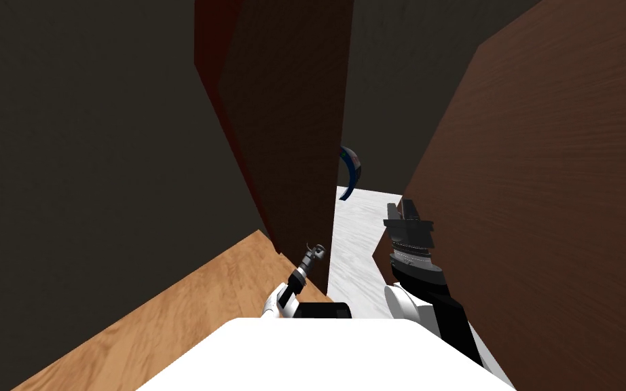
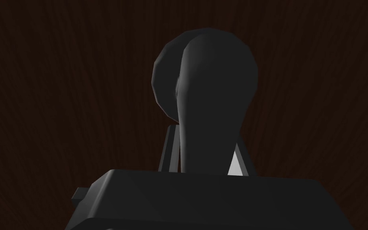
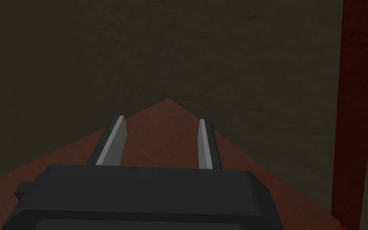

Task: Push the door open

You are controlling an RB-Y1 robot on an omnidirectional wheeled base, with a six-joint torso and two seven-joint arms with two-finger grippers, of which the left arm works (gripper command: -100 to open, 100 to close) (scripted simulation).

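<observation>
Door [image 1: 284, 136] stands at twelve o'clock, a little open, with white floor [image 1: 359, 237] at one o'clock. Our left claw [image 1: 316, 253] squeezes the dark handle [image 2: 207, 100]. Our right claw [image 3: 161, 119] is spread apart, holding nothing. We should push slowly and straight, with a firm hold.

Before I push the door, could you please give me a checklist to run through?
1. Grip: ok, left gripper shut on handle, fingers at its sides.
2. Latch: ok, door ajar, floor shows past its edge.
3. Spare hand: ok, right gripper open, holding nothing.
4. Swing path: cannot tell; blue curved thing lies beyond the door.
5. Right gripper's gap to brown panel: cannot tell.
</observation>
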